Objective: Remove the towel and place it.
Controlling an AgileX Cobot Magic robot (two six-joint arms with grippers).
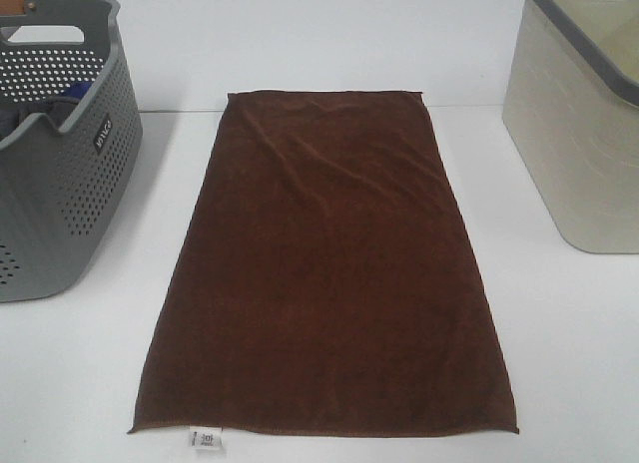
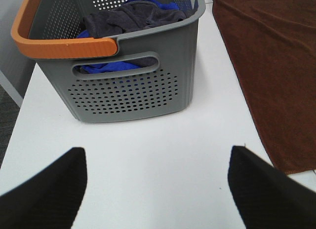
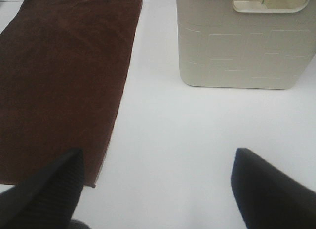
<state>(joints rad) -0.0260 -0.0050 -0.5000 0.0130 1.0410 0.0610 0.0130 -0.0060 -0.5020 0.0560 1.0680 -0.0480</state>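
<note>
The towel (image 1: 324, 268) lies spread flat on the white table (image 1: 569, 343), filling the middle of the high view from 12 o'clock down to 6 o'clock, with its small white tag (image 1: 208, 440) poking out at the near edge around 7 o'clock. The grey basket (image 1: 60, 154) stands at 9 to 10 o'clock, apart from the towel, with blue and dark cloth (image 2: 133, 14) inside it; the beige bin (image 1: 579, 124) stands at 2 o'clock, also apart. Both arms are outside the high view. The left gripper (image 2: 158, 189) hangs over bare table in front of the basket, jaws spread wide and empty; the right gripper (image 3: 158, 189) hangs beside the towel's near right corner, likewise released and holding nothing. Judged from this, the task looks essentially done: the towel is out and laid flat, with at most 1 small step left, withdrawing the arms.
</note>
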